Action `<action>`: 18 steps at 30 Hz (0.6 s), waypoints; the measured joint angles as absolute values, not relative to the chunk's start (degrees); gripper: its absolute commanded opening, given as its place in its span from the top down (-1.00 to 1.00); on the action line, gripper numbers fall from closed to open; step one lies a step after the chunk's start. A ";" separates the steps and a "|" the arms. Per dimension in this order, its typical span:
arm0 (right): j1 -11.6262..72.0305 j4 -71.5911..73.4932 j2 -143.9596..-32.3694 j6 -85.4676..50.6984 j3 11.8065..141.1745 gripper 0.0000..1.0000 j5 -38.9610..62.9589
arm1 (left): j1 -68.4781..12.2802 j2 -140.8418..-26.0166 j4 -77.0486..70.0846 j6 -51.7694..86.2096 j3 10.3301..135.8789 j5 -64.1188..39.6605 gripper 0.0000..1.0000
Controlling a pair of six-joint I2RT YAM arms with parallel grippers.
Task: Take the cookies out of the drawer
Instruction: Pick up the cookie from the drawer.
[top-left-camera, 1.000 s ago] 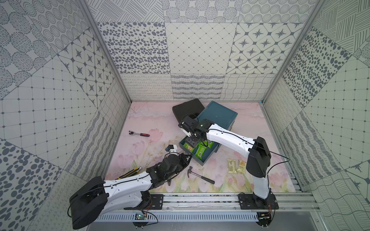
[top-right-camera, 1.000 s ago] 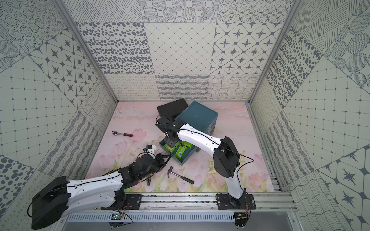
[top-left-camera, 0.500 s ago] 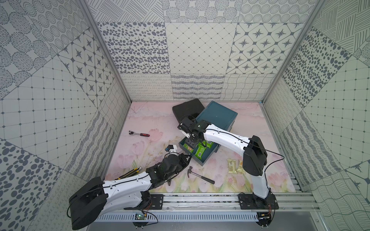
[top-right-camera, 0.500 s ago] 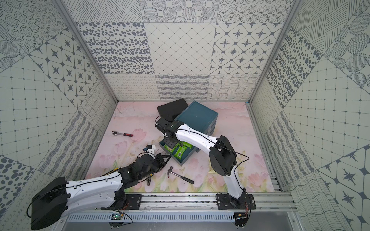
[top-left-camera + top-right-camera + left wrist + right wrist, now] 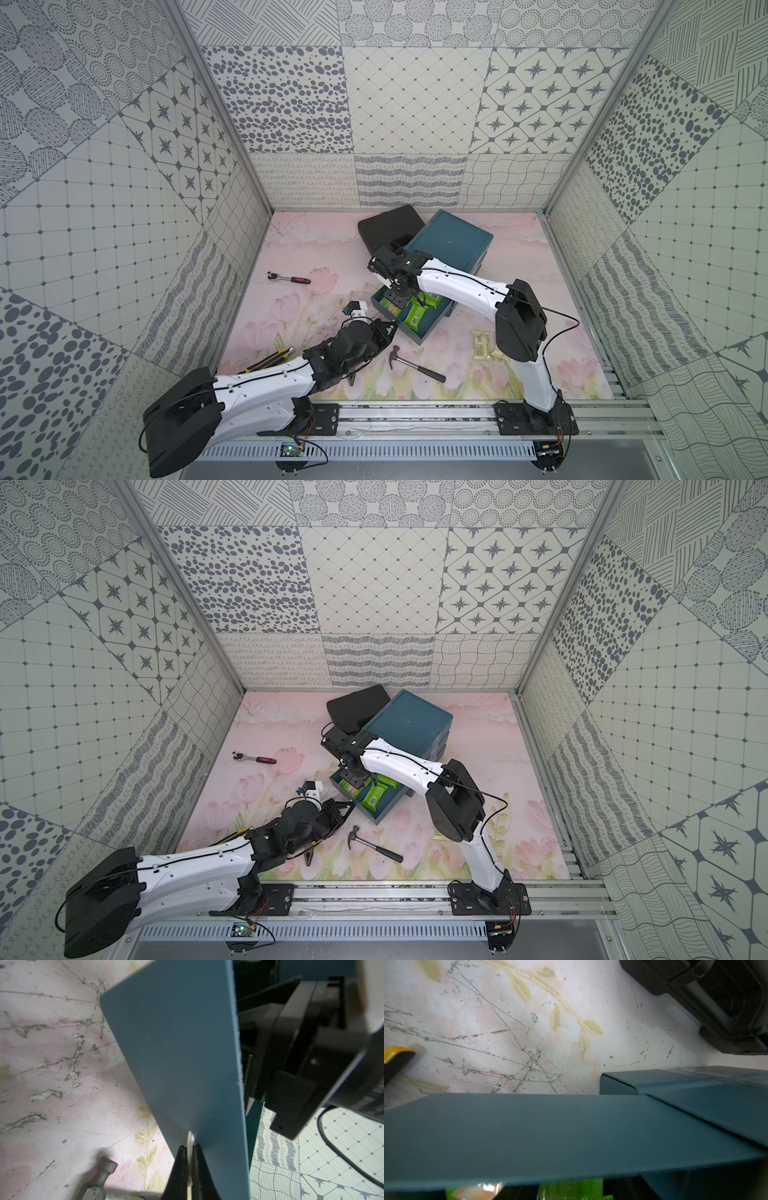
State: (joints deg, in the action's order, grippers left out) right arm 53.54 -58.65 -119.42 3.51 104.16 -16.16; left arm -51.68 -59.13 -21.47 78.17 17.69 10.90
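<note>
The left tool [image 5: 188,1156] stays clamped on the white pull loop [image 5: 190,1142] of the teal drawer [image 5: 176,1053], unmoved. The right tool [image 5: 395,296] has sunk lower into that open drawer than a second ago, among the green cookies [image 5: 415,318] (whether its jaws grip one cannot be told). Beige cookies [image 5: 482,344] lie on the surface [image 5: 316,257] beside the right arm.

The left end effector [image 5: 392,326] sits low, jaws pinched together; the right end effector [image 5: 395,297] points down, arm outstretched.
</note>
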 measured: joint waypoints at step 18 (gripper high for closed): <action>53.91 -58.92 -117.99 3.46 103.74 0.27 -16.80 | -51.68 -59.00 -21.21 78.17 17.80 11.05 1.00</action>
